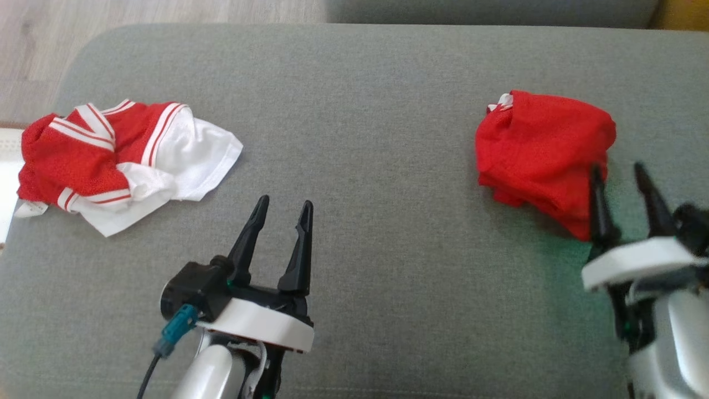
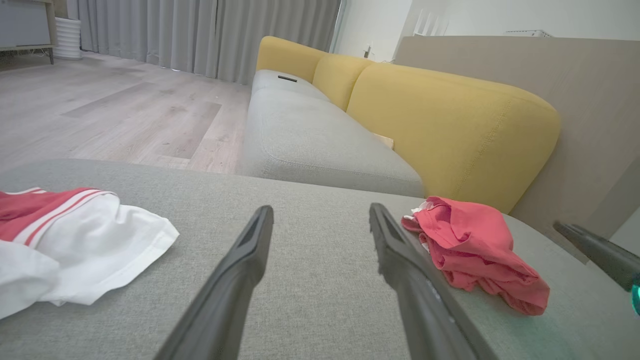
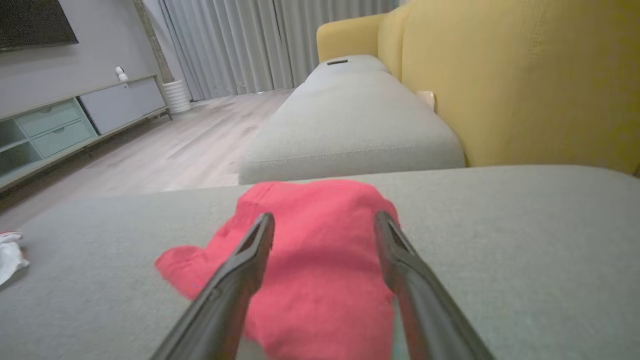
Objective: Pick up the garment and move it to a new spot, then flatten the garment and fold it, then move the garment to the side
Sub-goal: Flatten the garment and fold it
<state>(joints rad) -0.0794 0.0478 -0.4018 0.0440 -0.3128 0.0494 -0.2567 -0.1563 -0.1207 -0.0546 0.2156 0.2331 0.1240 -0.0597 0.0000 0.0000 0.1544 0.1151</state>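
Wood floor [image 1: 33,44] shows past the far left corner of the grey cushion [image 1: 360,100]. On the left of the cushion, close to its edge, a red and white garment [image 1: 122,160] lies in a crumpled heap. To its right and nearer, the left gripper [image 1: 285,203] hangs over bare cushion with its two fingers apart. Far over on the right lies the red garment [image 1: 543,149], bunched into a small folded lump, well apart from the other one. The right gripper [image 1: 617,168] is at its near right corner, fingers spread wide and not pinching the cloth. I cannot tell if they touch it. A yellow sofa back [image 2: 450,115] stands far right.
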